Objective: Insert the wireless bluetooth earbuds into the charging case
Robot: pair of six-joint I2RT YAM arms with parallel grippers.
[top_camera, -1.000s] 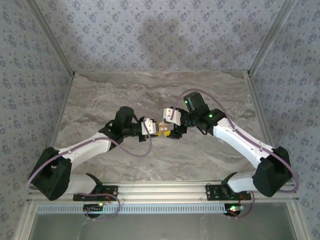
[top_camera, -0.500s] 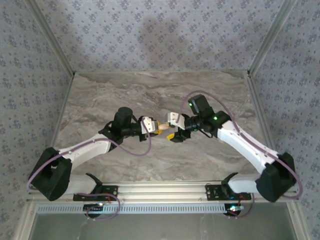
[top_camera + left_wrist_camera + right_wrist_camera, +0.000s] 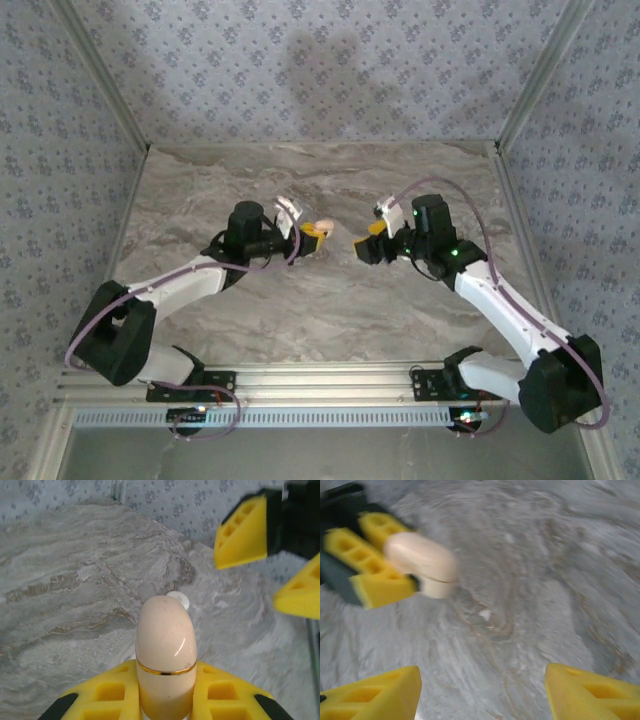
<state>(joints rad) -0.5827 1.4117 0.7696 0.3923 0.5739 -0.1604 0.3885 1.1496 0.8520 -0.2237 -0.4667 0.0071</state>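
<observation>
Table (image 3: 330,310): grey-beige marble-pattern top, evenly lit. Walls (image 3: 320,70) on three sides carry pale wallpaper with a small floral print, and a soft shadow lies on the back one. Aluminium posts (image 3: 108,80) stand at the corners; an aluminium rail (image 3: 330,380) runs along the near edge.

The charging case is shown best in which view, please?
The left wrist view: the case is close and sharp, its gold seam visible, gripped by the left hand. The right wrist view blurs it; the top view shows it tiny.

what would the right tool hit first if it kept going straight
Likely the table, beside the small white speck, though depth is unclear; the charging case sits off that line.
</observation>
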